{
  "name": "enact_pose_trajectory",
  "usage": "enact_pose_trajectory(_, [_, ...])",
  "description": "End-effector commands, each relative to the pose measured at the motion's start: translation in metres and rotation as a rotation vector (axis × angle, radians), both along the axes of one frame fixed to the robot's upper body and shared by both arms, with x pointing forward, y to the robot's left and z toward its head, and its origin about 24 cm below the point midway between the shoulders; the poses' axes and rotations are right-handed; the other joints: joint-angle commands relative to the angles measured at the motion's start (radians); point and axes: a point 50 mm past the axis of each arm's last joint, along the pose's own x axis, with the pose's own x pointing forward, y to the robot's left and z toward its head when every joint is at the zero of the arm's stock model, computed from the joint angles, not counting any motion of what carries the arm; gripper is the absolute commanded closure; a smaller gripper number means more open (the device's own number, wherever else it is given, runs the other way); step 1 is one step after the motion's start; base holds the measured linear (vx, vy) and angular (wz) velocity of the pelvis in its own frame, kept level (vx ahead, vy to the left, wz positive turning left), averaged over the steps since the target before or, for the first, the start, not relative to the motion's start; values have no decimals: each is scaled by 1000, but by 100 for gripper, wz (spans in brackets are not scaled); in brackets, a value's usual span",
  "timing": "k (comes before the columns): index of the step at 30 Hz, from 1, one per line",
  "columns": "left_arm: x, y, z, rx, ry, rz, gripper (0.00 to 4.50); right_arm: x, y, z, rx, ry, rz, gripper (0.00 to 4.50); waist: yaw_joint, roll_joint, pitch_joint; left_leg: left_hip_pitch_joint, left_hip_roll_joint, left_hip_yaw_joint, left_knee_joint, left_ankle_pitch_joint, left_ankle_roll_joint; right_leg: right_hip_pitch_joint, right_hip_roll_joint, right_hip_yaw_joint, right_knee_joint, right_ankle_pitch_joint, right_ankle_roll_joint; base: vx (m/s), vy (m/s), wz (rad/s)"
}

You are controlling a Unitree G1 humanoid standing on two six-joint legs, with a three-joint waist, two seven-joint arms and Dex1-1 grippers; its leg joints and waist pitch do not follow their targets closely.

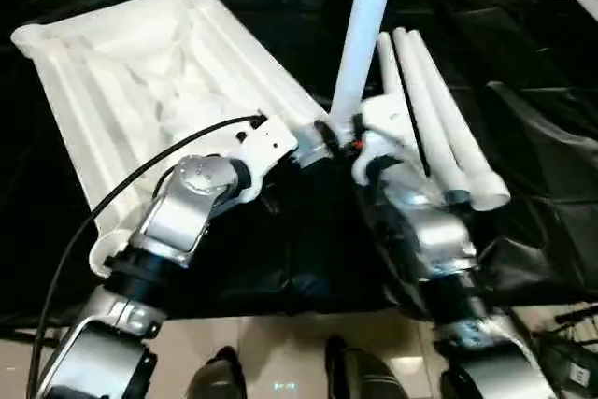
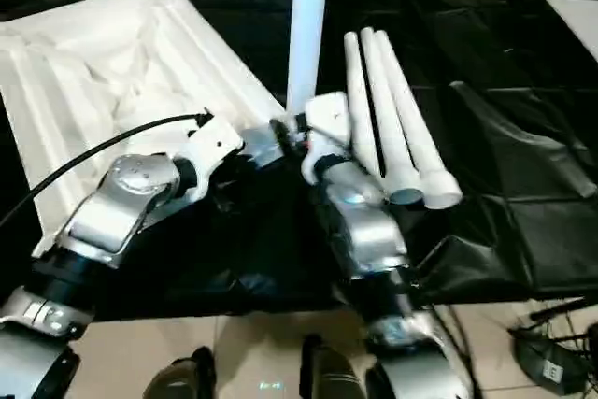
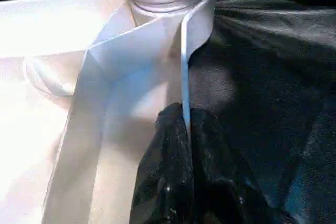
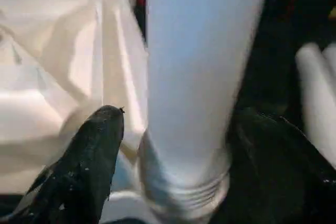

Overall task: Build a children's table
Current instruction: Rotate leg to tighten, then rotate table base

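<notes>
Nearest the camera, the two silver forearms converge over the black-covered table toward its middle. The left gripper is closed on the thin rim wall of the tabletop at its right corner, just below the corner socket; in the left wrist view both black fingers are pressed flat against that wall from either side. The right gripper is set about the upright leg low on its shaft, the jaws standing wide with one finger on each side. Whether the fingers actually bear on the tube cannot be told.

The leg stands nearly vertical with its ribbed lower end at the mouth of the socket. Full seating is not confirmed by the views; insertion is judged to be under way.

Beyond the grippers, the tabletop lies underside up across the left half of the table, its ribs and X-brace facing upward. Three spare legs lie side by side on the right half, flared ends toward the near edge.

Hazards from this state:
- If the leg is tilted while being pressed, it may jam in the socket.
- If the thin rim flexes or slips from the left jaws, the tabletop may shift on the slick cover.
- The spare legs may be knocked by the right forearm and rolled.
</notes>
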Motion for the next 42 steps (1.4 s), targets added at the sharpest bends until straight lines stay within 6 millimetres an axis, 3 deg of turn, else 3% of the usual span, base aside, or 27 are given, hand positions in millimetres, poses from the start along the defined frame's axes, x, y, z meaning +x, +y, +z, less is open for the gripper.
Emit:
enact_pose_trajectory(1, [2, 2, -9, -34, -14, 40, 422, -8, -3, 3, -4, 7, 32, 70, 6, -6, -70, 10, 15, -11, -59, -297, 45, 40, -46, 32, -89, -502, -36, 0, 0, 0])
enact_pose_trajectory(4, [3, 1, -1, -118, 8, 23, 390, -17, -8, 1, -33, 26, 62, 68, 10, 4, -79, 11, 17, -8, -53, -251, 44, 43, -46, 33, -81, -413, -83, 0, 0, 0])
enact_pose_trajectory(7, [8, 5, 10, -167, -44, 64, 365, -26, -9, -2, -91, 41, 81, 68, 15, 7, -93, 5, 19, -4, -44, -178, 53, 55, -40, 32, -60, -222, -162, 39, -6, 3])
enact_pose_trajectory(9, [11, 8, 15, -204, -72, 104, 352, -30, -9, -4, -84, 60, 84, 68, 13, 10, -112, -12, 12, -6, -28, -24, 82, 79, -35, 31, -23, 64, -225, 64, 4, -4])
enact_pose_trajectory(11, [13, 15, 24, -255, -102, 145, 348, -33, -7, -9, -78, 84, 89, 68, 13, 19, -120, -18, 9, -7, -17, 81, 110, 84, -30, 30, 2, 296, -273, 58, 12, -6])
enact_pose_trajectory(12, [13, 15, 24, -255, -102, 145, 348, -33, -7, -9, -78, 84, 89, 68, 10, 18, -119, -14, 9, -3, -13, 84, 132, 82, -27, 29, 5, 370, -300, 0, 0, 0])
enact_pose_trajectory(14, [13, 31, 38, -285, -137, 203, 348, -35, -1, -17, -82, 120, 111, 68, 9, 20, -117, -14, 10, -2, -13, 41, 144, 87, -31, 29, 2, 358, -317, 0, 0, 0])
enact_pose_trajectory(15, [11, 44, 45, -270, -157, 251, 348, -37, 4, -21, -87, 144, 135, 68, 13, 39, -116, -10, 15, -6, -15, 18, 144, 85, -35, 28, 1, 322, -324, 0, 0, 0])
enact_pose_trajectory(16, [9, 58, 49, -238, -172, 290, 348, -38, 7, -24, -86, 158, 147, 68, 11, 35, -116, -8, 17, -3, -15, 5, 143, 85, -34, 27, -2, 305, -326, 0, 0, 0])
enact_pose_trajectory(17, [9, 58, 49, -238, -172, 290, 348, -38, 7, -24, -86, 158, 147, 68, 11, 35, -112, -9, 20, -4, -17, -8, 133, 86, -35, 27, -2, 263, -325, 0, 0, 0])
enact_pose_trajectory(19, [-1, 98, 62, -154, -219, 382, 348, -39, 14, -29, -81, 188, 179, 68, 13, 39, -106, -2, 23, -3, -19, -51, 108, 80, -36, 27, -10, 169, -314, 0, 0, 0])
enact_pose_trajectory(20, [-4, 107, 66, -145, -227, 400, 348, -39, 15, -30, -81, 189, 183, 68, 14, 41, -101, -3, 26, -5, -23, -81, 82, 78, -39, 27, -12, 100, -302, 0, 0, 0])
enact_pose_trajectory(21, [-4, 107, 66, -145, -227, 400, 348, -39, 15, -30, -81, 189, 183, 68, 16, 44, -98, 6, 27, -2, -23, -121, 56, 70, -38, 28, -19, 33, -289, 0, 0, 0])
enact_pose_trajectory(25, [-18, 160, 87, -41, -254, 514, 348, -39, 21, -33, -79, 212, 211, 68, 29, 48, -90, 12, 26, -2, -28, -200, -7, 56, -37, 30, -26, -107, -239, 0, 0, 0])
enact_pose_trajectory(26, [-18, 160, 87, -41, -254, 514, 348, -39, 21, -33, -79, 212, 211, 68, 31, 48, -90, 12, 24, -4, -28, -205, -14, 57, -38, 30, -25, -116, -233, 0, 0, 0])
enact_pose_trajectory(28, [-31, 189, 92, 70, -215, 571, 348, -38, 24, -34, -84, 216, 222, 68, 32, 49, -88, 13, 24, -4, -30, -210, -29, 52, -38, 30, -27, -128, -216, 0, 0, 0])
enact_pose_trajectory(29, [-31, 189, 92, 70, -215, 571, 348, -38, 24, -34, -84, 216, 222, 68, 30, 49, -87, 9, 23, -6, -32, -214, -33, 53, -39, 29, -26, -139, -207, 0, 0, 0])
enact_pose_trajectory(30, [-39, 207, 94, 169, -192, 625, 348, -37, 25, -34, -89, 219, 226, 68, 31, 45, -88, 6, 22, -8, -31, -215, -35, 56, -40, 29, -26, -146, -200, 0, 0, 0])
enact_pose_trajectory(31, [-39, 207, 94, 169, -192, 625, 348, -37, 25, -34, -89, 219, 226, 68, 31, 48, -88, 7, 21, -8, -32, -213, -36, 55, -41, 30, -25, -152, -196, 0, 0, 0])
enact_pose_trajectory(32, [-47, 225, 95, 270, -172, 689, 348, -36, 26, -35, -94, 222, 229, 68, 30, 46, -89, 10, 22, -7, -32, -201, -39, 53, -39, 30, -26, -139, -196, 0, 0, 0])
enact_pose_trajectory(34, [-61, 253, 97, 434, -144, 798, 348, -35, 27, -36, -101, 228, 234, 68, 28, 46, -90, 4, 19, -9, -33, -189, -32, 56, -39, 29, -22, -129, -183, 0, 0, 0])
enact_pose_trajectory(35, [-66, 262, 97, 464, -123, 838, 348, -35, 27, -36, -105, 231, 236, 68, 30, 49, -92, 10, 21, -8, -31, -188, -32, 52, -41, 30, -23, -124, -184, 0, 0, 0])
enact_pose_trajectory(36, [-66, 262, 97, 464, -123, 838, 348, -35, 27, -36, -105, 231, 236, 68, 29, 48, -92, 9, 22, -8, -31, -178, -31, 53, -40, 30, -20, -106, -193, 0, 0, 0])
enact_pose_trajectory(39, [-80, 270, 71, 531, 45, 798, 348, -34, 28, -40, -116, 238, 243, 68, 31, 46, -94, 4, 21, -8, -31, -160, -29, 56, -41, 30, -15, -64, -217, 0, 0, 0])
enact_pose_trajectory(42, [-82, 257, 46, 484, 143, 705, 348, -32, 30, -41, -121, 239, 250, 68, 34, 49, -97, 11, 23, -4, -30, -165, -24, 50, -41, 32, -15, -53, -234, 0, 0, 0])
